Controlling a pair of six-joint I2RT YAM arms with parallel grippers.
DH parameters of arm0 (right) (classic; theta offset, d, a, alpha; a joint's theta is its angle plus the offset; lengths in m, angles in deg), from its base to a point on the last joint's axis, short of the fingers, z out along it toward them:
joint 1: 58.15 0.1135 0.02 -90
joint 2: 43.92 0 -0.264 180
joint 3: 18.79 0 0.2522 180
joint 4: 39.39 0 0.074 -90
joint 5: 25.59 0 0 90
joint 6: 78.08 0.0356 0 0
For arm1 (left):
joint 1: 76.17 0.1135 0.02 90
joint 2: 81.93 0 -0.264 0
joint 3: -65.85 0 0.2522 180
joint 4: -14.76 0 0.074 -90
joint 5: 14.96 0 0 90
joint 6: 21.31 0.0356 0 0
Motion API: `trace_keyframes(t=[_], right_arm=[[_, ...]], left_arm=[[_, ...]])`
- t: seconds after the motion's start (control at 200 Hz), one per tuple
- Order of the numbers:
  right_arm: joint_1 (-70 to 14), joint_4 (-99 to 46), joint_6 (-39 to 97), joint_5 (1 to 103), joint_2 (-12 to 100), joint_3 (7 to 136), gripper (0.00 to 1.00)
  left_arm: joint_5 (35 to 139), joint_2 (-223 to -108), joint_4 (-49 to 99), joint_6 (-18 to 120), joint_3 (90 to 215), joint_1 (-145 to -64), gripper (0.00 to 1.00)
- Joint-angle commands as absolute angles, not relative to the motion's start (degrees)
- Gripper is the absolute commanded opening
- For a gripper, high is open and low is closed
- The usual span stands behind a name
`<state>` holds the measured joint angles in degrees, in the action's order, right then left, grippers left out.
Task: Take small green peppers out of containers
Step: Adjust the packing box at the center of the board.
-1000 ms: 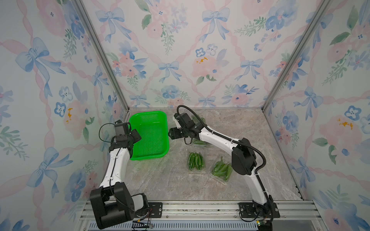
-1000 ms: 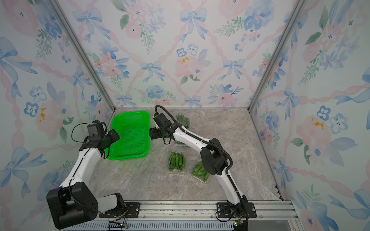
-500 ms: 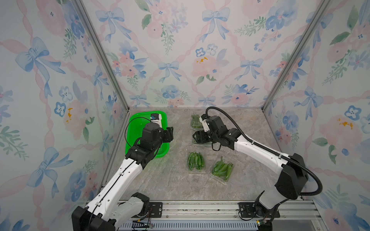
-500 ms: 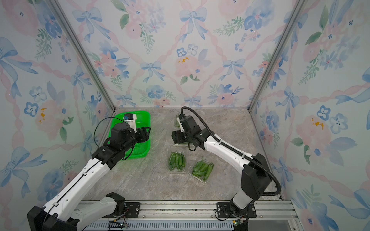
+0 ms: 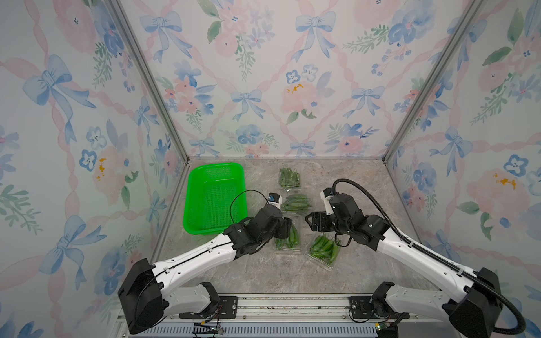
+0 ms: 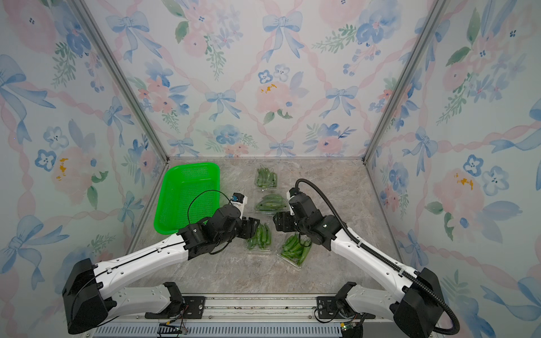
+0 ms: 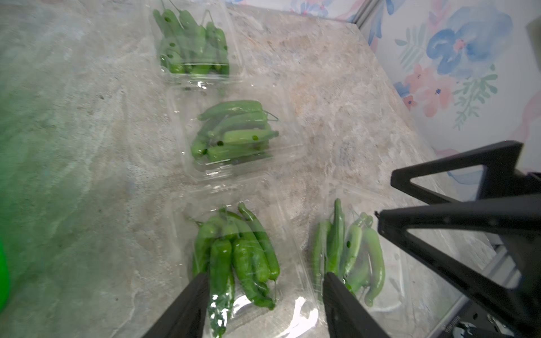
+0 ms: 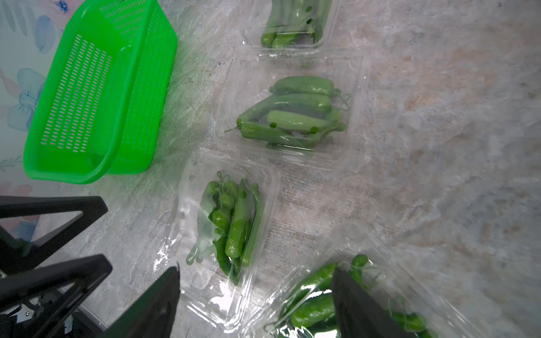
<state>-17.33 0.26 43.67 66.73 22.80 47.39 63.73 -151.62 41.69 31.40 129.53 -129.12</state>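
Now | arms swung from green basket (image 5: 210, 202) to near clamshell box (image 8: 187, 204) | left gripper (image 7: 265, 288), right gripper (image 8: 256, 278): jaws apart, empty | small green peppers (image 8: 237, 231) all boxed, lids look shut | unpacking about to start

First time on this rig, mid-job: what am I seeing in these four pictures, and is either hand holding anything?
Two white robot arms, each ending in a two-fingered hand. The two wide pictures look down from overhead; the two close ones come from a camera on each wrist. On the stone table lie four clear containers of small green peppers, lids seemingly shut, beside a green basket. The left hand and right hand hover open by the two nearest containers, holding nothing.
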Motion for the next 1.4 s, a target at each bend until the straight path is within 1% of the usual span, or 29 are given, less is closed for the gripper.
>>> trace_keyframes(t=[0.0, 0.18, 0.265, 0.485, 0.705, 0.805, 1.11, 1.395], right_arm=[[-17.5, 3.5, 47.3, 69.1, 20.8, 44.8, 0.81], [-18.1, 8.9, 49.4, 72.0, 16.3, 42.6, 0.81], [-20.0, 12.2, 50.4, 73.6, 13.4, 41.1, 0.81], [-24.4, 16.7, 53.9, 72.6, 4.5, 35.1, 0.81], [-26.8, 19.4, 57.3, 69.6, -0.2, 31.8, 0.79], [-26.9, 19.0, 59.4, 68.6, -1.3, 30.3, 0.77], [-27.0, 16.5, 64.6, 65.4, -2.0, 25.8, 0.76], [-27.1, 14.1, 66.7, 64.5, -2.8, 24.0, 0.76]], left_arm=[[64.3, -152.1, 39.9, 27.9, 127.6, -131.7, 0.65], [66.5, -151.3, 38.9, 25.3, 124.9, -136.2, 0.65], [67.7, -151.9, 37.7, 25.7, 124.8, -137.1, 0.65], [70.3, -156.0, 34.8, 26.4, 126.8, -137.7, 0.65], [71.1, -160.6, 33.7, 26.8, 129.6, -139.8, 0.65], [71.2, -162.8, 32.8, 27.6, 131.5, -140.0, 0.64], [72.8, -171.4, 30.5, 29.7, 136.9, -140.1, 0.64], [74.1, -177.1, 29.5, 31.1, 139.8, -137.2, 0.64]])
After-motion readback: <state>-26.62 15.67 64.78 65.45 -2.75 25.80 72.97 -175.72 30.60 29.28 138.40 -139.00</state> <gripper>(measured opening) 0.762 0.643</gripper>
